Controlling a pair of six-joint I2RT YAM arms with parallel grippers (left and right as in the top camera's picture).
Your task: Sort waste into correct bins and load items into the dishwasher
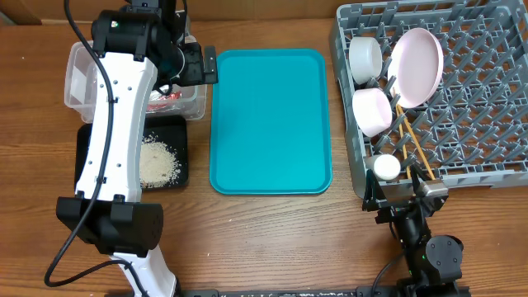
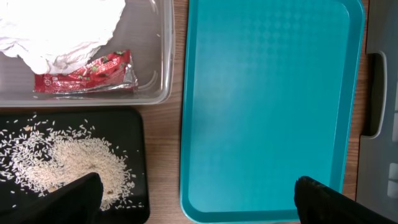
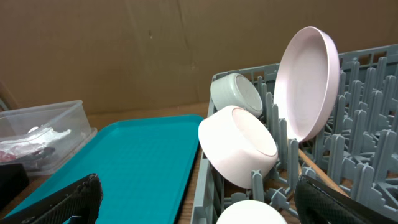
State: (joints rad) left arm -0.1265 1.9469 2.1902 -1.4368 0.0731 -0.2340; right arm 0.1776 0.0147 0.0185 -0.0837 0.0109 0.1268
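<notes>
The left arm (image 1: 124, 107), at the overhead frame's left, has a white shell dotted with small dark screw holes, black joint housings and a black cable (image 1: 106, 132) along it; the right arm (image 1: 425, 247), lower right, is black with a round joint; the wrist views' lower corners show black fingertips (image 2: 74, 199).

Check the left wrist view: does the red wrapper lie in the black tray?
No, the red wrapper lies in the clear tub beside the white napkin, while the black tray holds only rice.
</notes>
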